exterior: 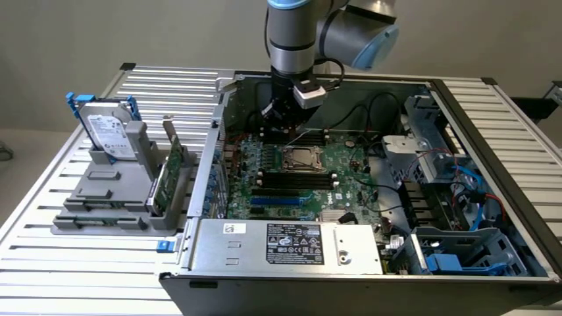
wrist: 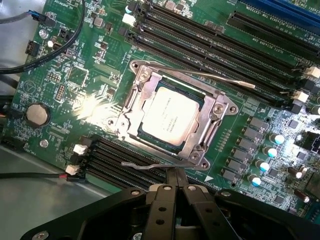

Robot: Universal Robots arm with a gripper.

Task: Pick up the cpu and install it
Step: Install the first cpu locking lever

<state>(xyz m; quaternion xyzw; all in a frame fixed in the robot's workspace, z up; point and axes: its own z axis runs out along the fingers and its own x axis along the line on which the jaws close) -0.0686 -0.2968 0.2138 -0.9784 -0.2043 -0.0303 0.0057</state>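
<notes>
The cpu (wrist: pixel 170 117), a small square chip with a silvery top, lies flat in the motherboard socket inside its metal retention frame (wrist: pixel 131 102). In the exterior view the cpu (exterior: pixel 299 158) sits at the centre of the green motherboard (exterior: pixel 343 187) in the open computer case. My gripper (wrist: pixel 177 176) is shut with nothing between its fingers, and its tips hover just off the socket frame's edge, beside the thin wire lever (wrist: pixel 150 165). From outside, the gripper (exterior: pixel 283 126) hangs on the arm just behind the socket.
Black memory slots (wrist: pixel 220 45) flank the socket on both sides. Black cables (wrist: pixel 60 47) cross the board's corner. A grey rack (exterior: pixel 114 197) at the exterior view's left holds a silver hard drive (exterior: pixel 110 135) and a green card (exterior: pixel 174 172). The power supply (exterior: pixel 290 247) fills the case front.
</notes>
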